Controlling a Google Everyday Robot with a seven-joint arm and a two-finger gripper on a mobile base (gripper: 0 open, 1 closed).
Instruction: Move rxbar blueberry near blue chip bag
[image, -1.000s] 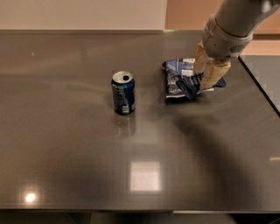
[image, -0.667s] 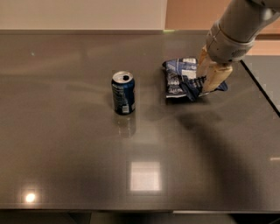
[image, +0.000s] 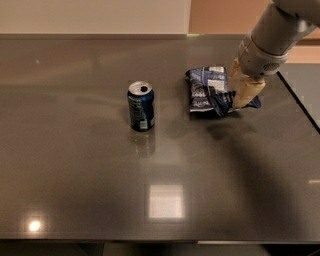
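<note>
The blue chip bag lies crinkled on the dark table, right of centre. The rxbar blueberry is a dark navy wrapper lying against the bag's right edge. Part of it shows again to the right of the gripper, and its middle is hidden behind the gripper. My gripper reaches in from the upper right on a grey arm and stands right over the bar, beside the bag. I cannot tell whether it touches the bar.
A blue soda can stands upright left of the bag, about a bag's width away. The table's right edge runs close behind the gripper. A wall borders the far side of the table.
The arm has shifted a little to the right. The bar has shifted a little to the right too; the bag and the can stay where they were.
</note>
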